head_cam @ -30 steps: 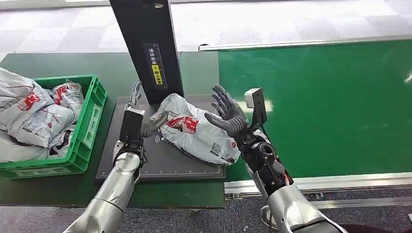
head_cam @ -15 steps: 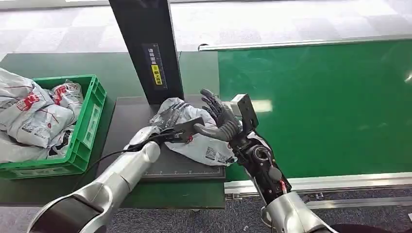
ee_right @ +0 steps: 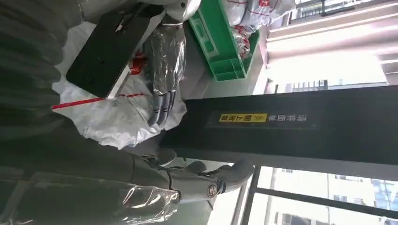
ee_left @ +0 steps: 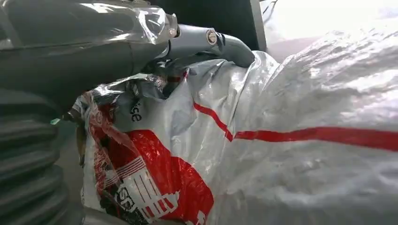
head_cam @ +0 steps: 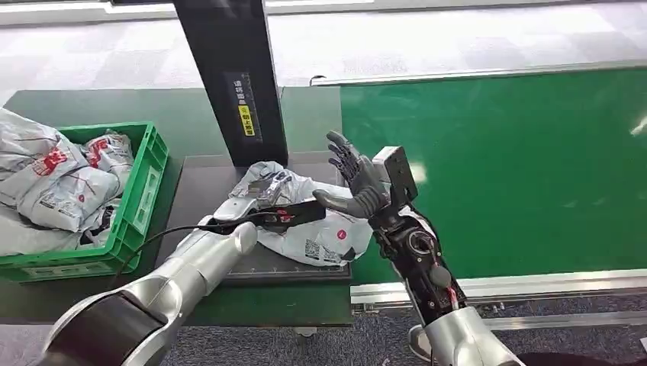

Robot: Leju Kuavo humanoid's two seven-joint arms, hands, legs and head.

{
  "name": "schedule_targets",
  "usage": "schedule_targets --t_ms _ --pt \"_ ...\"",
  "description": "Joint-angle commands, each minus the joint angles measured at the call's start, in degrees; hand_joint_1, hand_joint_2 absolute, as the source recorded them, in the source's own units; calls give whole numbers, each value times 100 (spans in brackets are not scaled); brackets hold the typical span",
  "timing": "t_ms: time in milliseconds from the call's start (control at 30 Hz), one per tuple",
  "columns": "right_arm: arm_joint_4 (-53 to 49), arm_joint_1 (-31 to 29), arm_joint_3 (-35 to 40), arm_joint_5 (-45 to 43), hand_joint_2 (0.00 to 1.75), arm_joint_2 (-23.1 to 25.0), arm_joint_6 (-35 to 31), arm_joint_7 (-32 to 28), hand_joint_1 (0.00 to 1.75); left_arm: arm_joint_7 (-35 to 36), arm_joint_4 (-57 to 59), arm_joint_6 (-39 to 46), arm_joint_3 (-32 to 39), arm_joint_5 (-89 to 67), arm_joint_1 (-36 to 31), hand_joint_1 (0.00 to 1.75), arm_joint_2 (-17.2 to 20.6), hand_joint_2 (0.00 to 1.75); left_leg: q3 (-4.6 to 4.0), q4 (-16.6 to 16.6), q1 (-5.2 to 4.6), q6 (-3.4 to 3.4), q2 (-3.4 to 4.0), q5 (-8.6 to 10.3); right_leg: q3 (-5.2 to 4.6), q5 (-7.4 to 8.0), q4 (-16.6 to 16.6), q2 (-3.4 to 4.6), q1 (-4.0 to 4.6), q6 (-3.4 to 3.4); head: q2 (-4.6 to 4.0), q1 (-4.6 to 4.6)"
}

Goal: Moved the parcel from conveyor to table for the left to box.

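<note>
Fingers of the left hand lie over the parcel; grip unclear. Right hand hovers open. Soft, slippery bag: grasp across its middle.

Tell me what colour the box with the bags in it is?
Green. The crate shows best in the head view, with grey-white parcels piled inside.

The robot's silver left arm reaches forward and to its right, laying its grey many-fingered left hand flat on top of the crumpled white-and-red plastic mailer parcel, thumb and fingers pressed against the wrapping. The silver right arm rises just beside the parcel's right edge, its grey right hand upright and clear of the parcel, palm turned toward it, fingers spread apart and holding nothing.
</note>
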Motion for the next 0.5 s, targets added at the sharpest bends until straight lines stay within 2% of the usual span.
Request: schedule_targets --t_ms 33,67,200,400,433,467,500 --pt "98 -36 10 26 175 -99 108 -53 0 -291 487 405 -121 -133 486 175 221 175 6 -31 -10 8 17 17 -3 21 -26 19 -9 3 0 0" --pt "73 -19 14 27 175 -113 124 -66 0 -421 452 482 -117 -138 494 175 225 175 13 -17 -8 5 8 8 7 10 -12 11 -7 2 0 -2" --pt "-105 52 60 -8 175 -227 226 -62 0 -893 302 1739 258 -75 531 175 204 175 5 -13 -7 6 -5 10 3 10 -10 4 -6 2 0 -2" --pt "-121 17 97 -65 175 -270 244 -30 0 -1140 175 2380 499 -11 624 175 235 175 -12 -12 -6 9 -3 13 -16 11 -12 5 -5 4 0 -2" --pt "-134 26 106 -85 175 -297 246 -32 0 -1222 160 2637 573 11 642 175 219 175 -11 -7 -5 8 -5 9 -14 6 -7 2 -5 4 -2 -2" --pt "-217 72 128 -111 175 -341 218 -41 0 -1636 55 3513 966 333 731 175 161 175 -16 -12 -5 10 -6 13 -20 10 -13 2 -4 4 0 -2" --pt "-288 113 141 -133 175 -375 210 -39 0 -1752 21 3755 1069 400 739 175 148 175 -19 -18 -6 11 -8 16 -22 13 -18 0 -5 4 -2 -2"
